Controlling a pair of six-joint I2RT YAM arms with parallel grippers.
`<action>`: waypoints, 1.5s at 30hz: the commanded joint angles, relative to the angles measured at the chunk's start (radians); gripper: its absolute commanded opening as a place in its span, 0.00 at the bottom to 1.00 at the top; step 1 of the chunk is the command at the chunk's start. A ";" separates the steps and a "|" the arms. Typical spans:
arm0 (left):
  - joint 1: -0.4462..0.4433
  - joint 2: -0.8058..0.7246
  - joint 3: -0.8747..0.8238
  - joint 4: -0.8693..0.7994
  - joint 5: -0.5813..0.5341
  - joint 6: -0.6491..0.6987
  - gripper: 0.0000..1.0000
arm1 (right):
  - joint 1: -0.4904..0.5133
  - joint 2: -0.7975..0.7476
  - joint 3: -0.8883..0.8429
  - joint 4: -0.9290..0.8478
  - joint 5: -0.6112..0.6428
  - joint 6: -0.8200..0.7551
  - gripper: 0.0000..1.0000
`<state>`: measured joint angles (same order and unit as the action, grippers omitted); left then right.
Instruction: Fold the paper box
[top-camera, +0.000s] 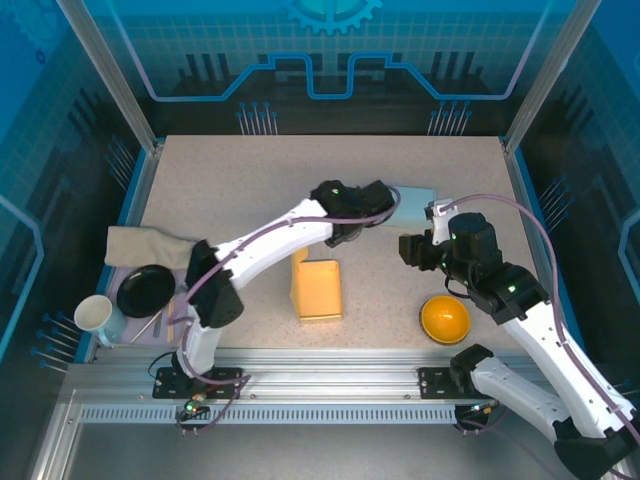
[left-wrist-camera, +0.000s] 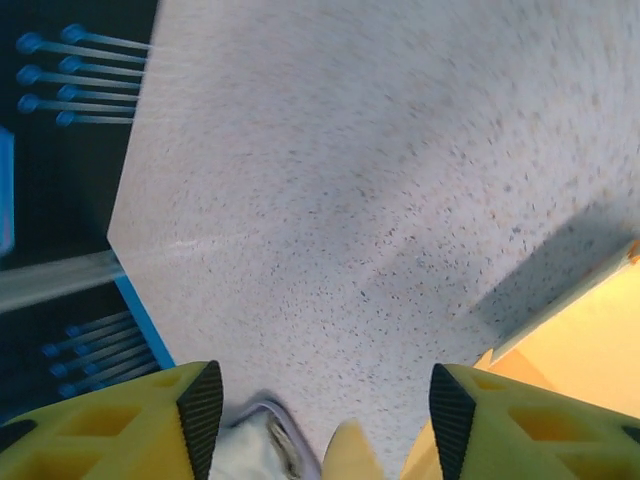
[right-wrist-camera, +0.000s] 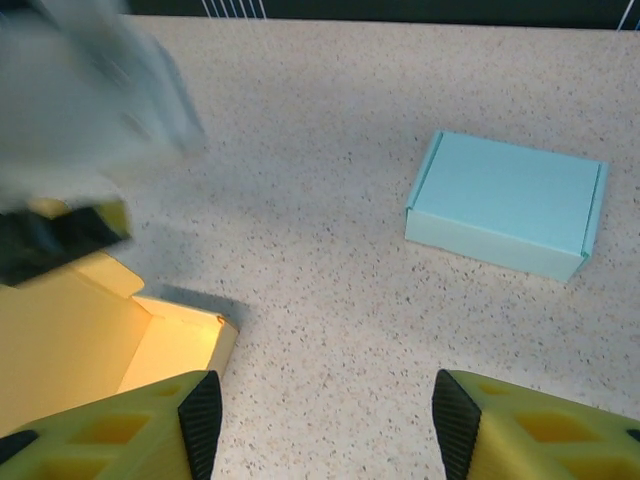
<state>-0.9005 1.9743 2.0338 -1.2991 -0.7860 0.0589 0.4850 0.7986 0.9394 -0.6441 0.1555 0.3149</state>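
Note:
The yellow paper box lies at the table's middle, partly folded, with one flap standing at its far left corner. Its open end shows in the right wrist view, and one edge of it in the left wrist view. My left gripper hovers just beyond the box's far side, open, with only table between its fingers. My right gripper is off the box's far right corner, open and holding nothing. The left arm is a blur at the top left.
A closed light blue box lies behind the grippers. An orange bowl sits front right. A black bowl, beige cloth and white mug are at the left edge.

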 joint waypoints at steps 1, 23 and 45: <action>0.034 -0.164 -0.027 -0.098 0.046 -0.358 0.62 | -0.009 0.005 0.046 -0.037 -0.004 -0.034 0.60; 0.099 -0.577 -0.707 0.323 0.510 -0.766 0.55 | -0.004 0.078 0.116 -0.052 -0.137 -0.113 0.63; 0.104 -0.523 -0.615 0.337 0.483 -0.057 0.00 | -0.003 0.191 -0.007 0.247 -0.361 -0.407 0.65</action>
<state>-0.8013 1.4906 1.4006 -0.9928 -0.3233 -0.2516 0.4843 0.9527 0.9756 -0.5331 -0.0952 0.0616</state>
